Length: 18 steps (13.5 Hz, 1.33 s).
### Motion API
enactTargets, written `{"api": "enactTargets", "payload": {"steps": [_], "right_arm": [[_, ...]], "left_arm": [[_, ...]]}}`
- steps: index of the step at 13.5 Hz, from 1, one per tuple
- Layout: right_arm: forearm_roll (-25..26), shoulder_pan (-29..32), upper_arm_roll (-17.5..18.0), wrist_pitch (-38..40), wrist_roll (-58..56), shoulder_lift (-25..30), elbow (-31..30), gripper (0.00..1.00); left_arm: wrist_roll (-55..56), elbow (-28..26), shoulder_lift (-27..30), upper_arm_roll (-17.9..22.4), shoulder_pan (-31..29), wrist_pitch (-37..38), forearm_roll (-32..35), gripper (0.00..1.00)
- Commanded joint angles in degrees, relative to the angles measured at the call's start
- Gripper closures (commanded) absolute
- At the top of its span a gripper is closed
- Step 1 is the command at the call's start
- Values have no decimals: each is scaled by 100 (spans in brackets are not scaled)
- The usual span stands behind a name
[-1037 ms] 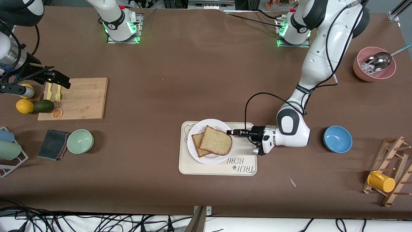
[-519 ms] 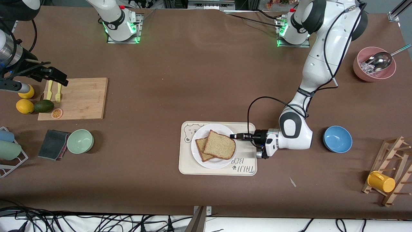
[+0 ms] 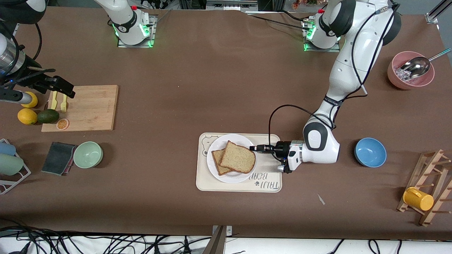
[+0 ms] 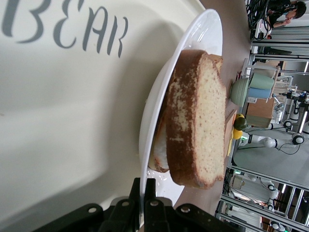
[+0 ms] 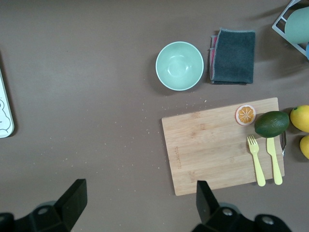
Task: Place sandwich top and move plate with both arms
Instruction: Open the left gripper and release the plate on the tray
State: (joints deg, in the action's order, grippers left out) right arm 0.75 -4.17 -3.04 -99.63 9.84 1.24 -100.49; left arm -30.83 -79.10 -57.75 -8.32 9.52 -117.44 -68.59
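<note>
Bread top (image 3: 238,158) sits on the plate (image 3: 213,165), whose rim the left gripper (image 3: 253,148) pinches, while the right gripper (image 3: 58,86) hangs wide open above the cutting board (image 3: 90,109).

You are at a robotics lab bench staged as a kitchen. Two arm bases (image 3: 134,26) are bolted to a brown-covered table (image 3: 212,88), cable bundles (image 3: 70,243) trail along its edge, and aluminium framing (image 4: 277,46) stands around. Props: cutting board (image 3: 86,107), bowls (image 3: 88,154), mug rack (image 3: 429,188).
</note>
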Motion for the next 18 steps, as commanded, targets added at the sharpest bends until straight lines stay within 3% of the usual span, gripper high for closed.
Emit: {"api": "enactTargets", "payload": {"steps": [1, 2, 3, 4, 10, 15, 18], "right_arm": [[-163, 4, -12, 39, -122, 26, 20, 0], [-180, 4, -21, 57, -149, 43, 20, 0], [-181, 4, -30, 49, -201, 43, 29, 0], [-189, -5, -21, 40, -202, 35, 29, 0], [-268, -22, 49, 13, -202, -27, 12, 0], [-260, -22, 67, 57, -245, -1, -24, 0], [-260, -22, 67, 49, -246, -18, -33, 0]], "left_arm": [[77, 193, -43, 23, 6, 90, 179, 100], [78, 193, -43, 15, -3, 90, 179, 96], [60, 184, -34, 23, -38, 108, 188, 69], [-36, 184, 1, 23, -56, 90, 231, 1], [-195, 105, 106, 23, -240, 169, 380, 0], [120, 79, 685, 41, -477, 740, 1337, 0], [305, 96, 1037, 67, -504, 749, 2259, 0]]}}
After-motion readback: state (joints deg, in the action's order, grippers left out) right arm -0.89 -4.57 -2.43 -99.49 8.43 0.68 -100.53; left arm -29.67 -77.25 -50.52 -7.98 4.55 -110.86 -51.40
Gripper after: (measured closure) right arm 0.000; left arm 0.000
